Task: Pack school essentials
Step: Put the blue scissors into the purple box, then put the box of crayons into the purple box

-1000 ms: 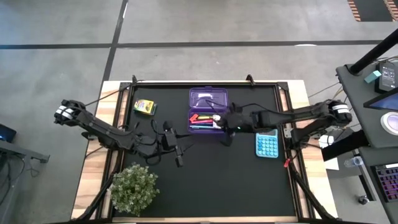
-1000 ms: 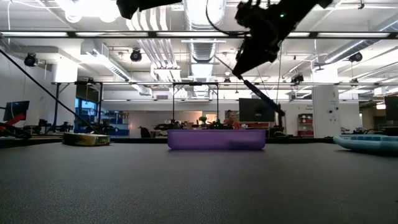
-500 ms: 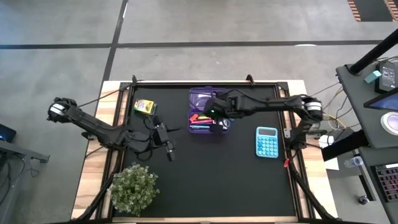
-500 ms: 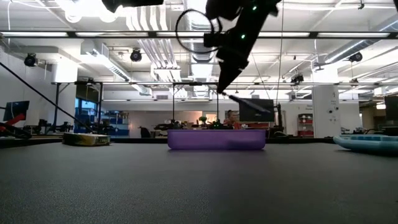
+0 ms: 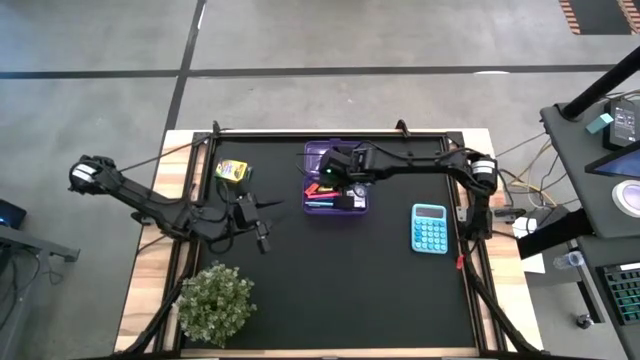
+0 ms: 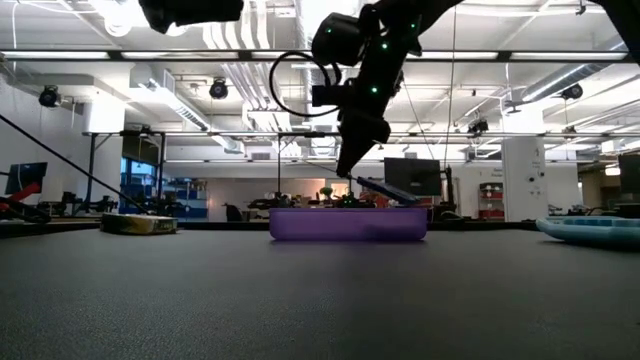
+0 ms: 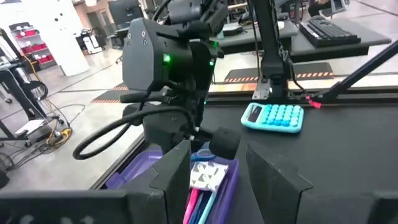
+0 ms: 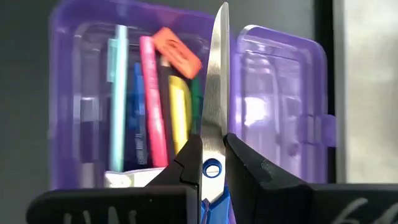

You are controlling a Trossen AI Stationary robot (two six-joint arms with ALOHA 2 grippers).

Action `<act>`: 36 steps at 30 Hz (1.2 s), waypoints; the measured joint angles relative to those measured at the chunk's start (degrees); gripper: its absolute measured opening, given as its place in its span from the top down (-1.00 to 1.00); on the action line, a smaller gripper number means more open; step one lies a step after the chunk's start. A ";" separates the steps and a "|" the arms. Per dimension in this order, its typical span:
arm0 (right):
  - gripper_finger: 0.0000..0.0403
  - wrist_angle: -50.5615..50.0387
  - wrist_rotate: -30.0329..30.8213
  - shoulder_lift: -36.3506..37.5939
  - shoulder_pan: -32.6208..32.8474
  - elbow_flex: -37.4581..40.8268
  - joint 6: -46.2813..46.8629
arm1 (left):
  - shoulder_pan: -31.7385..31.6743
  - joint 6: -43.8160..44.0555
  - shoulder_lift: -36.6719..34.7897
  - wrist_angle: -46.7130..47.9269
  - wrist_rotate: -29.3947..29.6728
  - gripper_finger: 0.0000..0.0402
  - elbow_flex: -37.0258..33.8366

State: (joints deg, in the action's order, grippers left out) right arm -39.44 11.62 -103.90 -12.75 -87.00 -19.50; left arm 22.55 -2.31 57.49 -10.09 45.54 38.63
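Blue-handled scissors, blades closed, are held roughly level over the open purple pencil case at upper centre, which holds pink, yellow, teal pens and a red eraser. The crayon box lies left.

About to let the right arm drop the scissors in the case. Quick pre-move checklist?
1. Right gripper shut on scissors: ok.
2. Gripper above purple case: ok, it hangs over the case in the high view.
3. Case lid open: ok.
4. Room in the case: cannot tell; pens and a red eraser already fill the tray.
5. Left gripper away from the case: ok, open, over the mat to its left.
6. Calculator out of path: ok.
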 joint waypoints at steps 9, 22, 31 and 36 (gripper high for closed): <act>0.84 1.85 -5.58 -2.00 0.07 0.02 0.92 | -0.02 -4.52 -1.50 -5.95 0.02 0.31 -2.38; 0.75 3.89 -5.65 -5.48 0.07 0.09 1.50 | -0.02 -4.57 -1.21 -5.57 0.00 0.31 -2.42; 0.35 3.98 -8.17 -4.50 0.73 0.08 -0.64 | 0.00 -4.57 -0.96 -5.58 0.00 0.31 -2.42; 0.22 2.00 -7.60 -3.39 1.17 -1.53 0.29 | 0.00 -4.50 -0.96 -4.85 -0.01 0.31 -2.42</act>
State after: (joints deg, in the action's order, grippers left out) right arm -37.44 4.03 -107.29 -11.58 -88.53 -19.22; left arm 22.55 -6.80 56.53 -14.93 45.53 36.21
